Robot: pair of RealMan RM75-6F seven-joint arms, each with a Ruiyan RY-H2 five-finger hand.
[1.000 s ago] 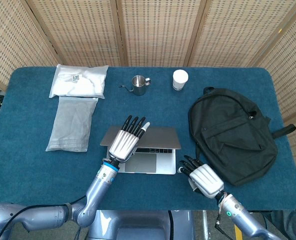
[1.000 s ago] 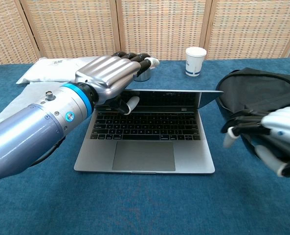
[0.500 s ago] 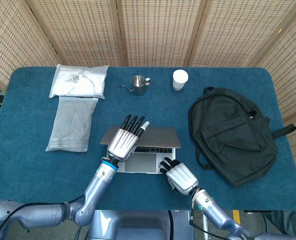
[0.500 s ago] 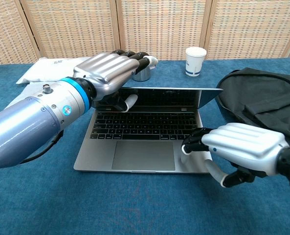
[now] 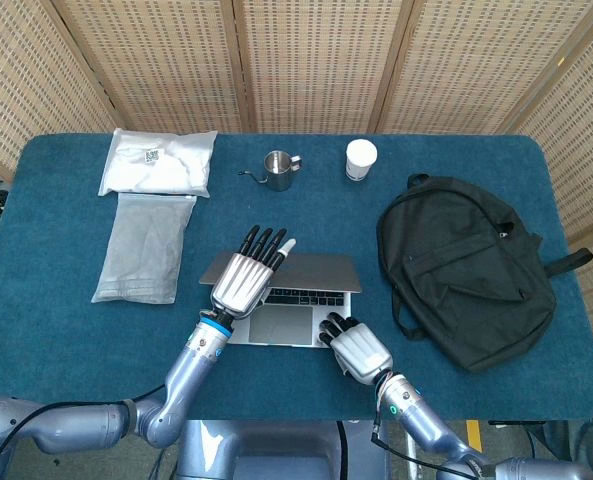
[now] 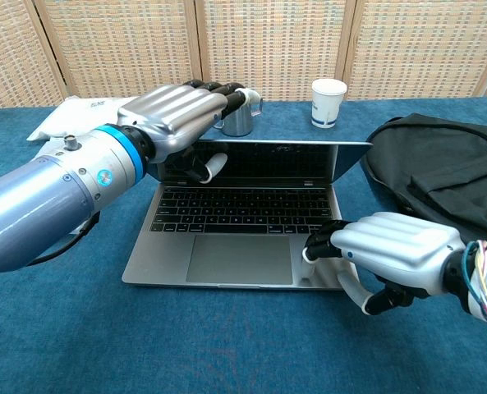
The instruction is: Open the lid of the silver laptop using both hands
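Observation:
The silver laptop sits mid-table with its lid partly raised, keyboard and trackpad showing; from above the lid looks tilted forward over the keyboard. My left hand lies over the lid's upper left edge, fingers stretched past it and thumb in front of the screen, pinching the lid. In the head view the left hand covers the laptop's left half. My right hand rests palm-down on the base's front right corner, fingertips on the palm rest; it shows in the head view too, the right hand at the laptop's near right corner.
A black backpack lies right of the laptop. A metal cup and a white paper cup stand behind it. Two white packages lie at the far left. A wicker screen closes off the back.
My right hand swung in from beside the backpack onto the laptop's front right corner. My left hand raised the lid a little further.

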